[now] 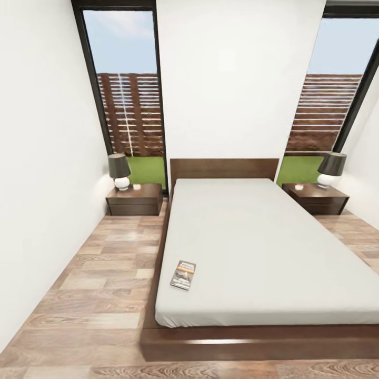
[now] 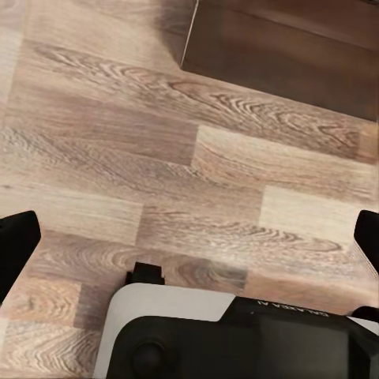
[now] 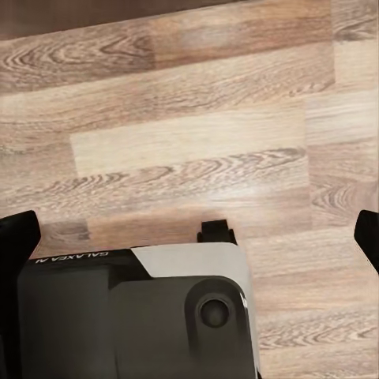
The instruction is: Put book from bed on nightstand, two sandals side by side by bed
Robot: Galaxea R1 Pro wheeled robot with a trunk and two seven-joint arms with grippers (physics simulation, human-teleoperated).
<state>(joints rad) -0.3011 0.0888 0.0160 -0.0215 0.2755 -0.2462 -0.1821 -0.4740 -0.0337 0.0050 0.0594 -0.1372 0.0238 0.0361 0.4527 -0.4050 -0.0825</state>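
Note:
The book (image 1: 183, 274), dark with an orange band, lies flat on the grey mattress of the bed (image 1: 273, 247) near its front left corner. One nightstand (image 1: 135, 199) stands left of the headboard, the other nightstand (image 1: 315, 198) right of it. The sandals are out of view. My left gripper (image 2: 189, 241) hangs open over bare plank floor, its black fingertips (image 2: 17, 245) far apart. In the same way my right gripper (image 3: 189, 237) is open above the floor with nothing between its fingers (image 3: 366, 237).
Each nightstand carries a dark-shaded lamp (image 1: 119, 171) and a small white item. A corner of the bed's dark frame (image 2: 284, 51) shows in the left wrist view. My own base (image 2: 237, 339) sits below both grippers. White walls flank floor strips on both sides.

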